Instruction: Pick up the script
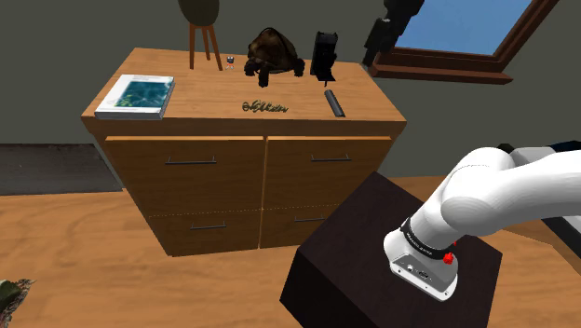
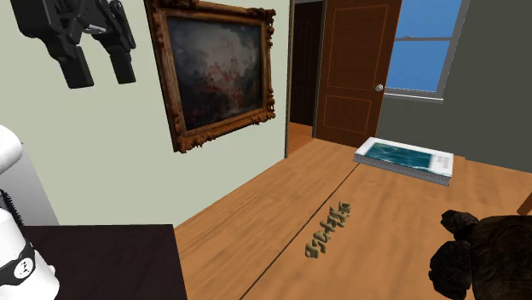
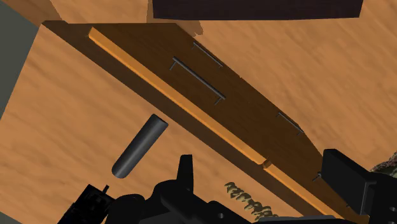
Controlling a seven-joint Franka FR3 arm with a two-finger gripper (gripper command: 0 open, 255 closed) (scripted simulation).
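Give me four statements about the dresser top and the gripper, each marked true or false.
1. The script lies on the dresser top between the book and the dark cylinder. True.
2. The gripper is shut on the script. False: it hangs open in the air, clear of the script, holding nothing.
3. The turtle figure sits on the book. False: it sits on the bare dresser top, apart from the book.
4. A framed painting hangs on the wall. True.

The shoulder view faces the bench (image 1: pixel 195 98) from behind the stand (image 1: pixel 354 252), the second exterior view skims close along its top, the wrist view looks down; all share the script (image 1: pixel 264 107)
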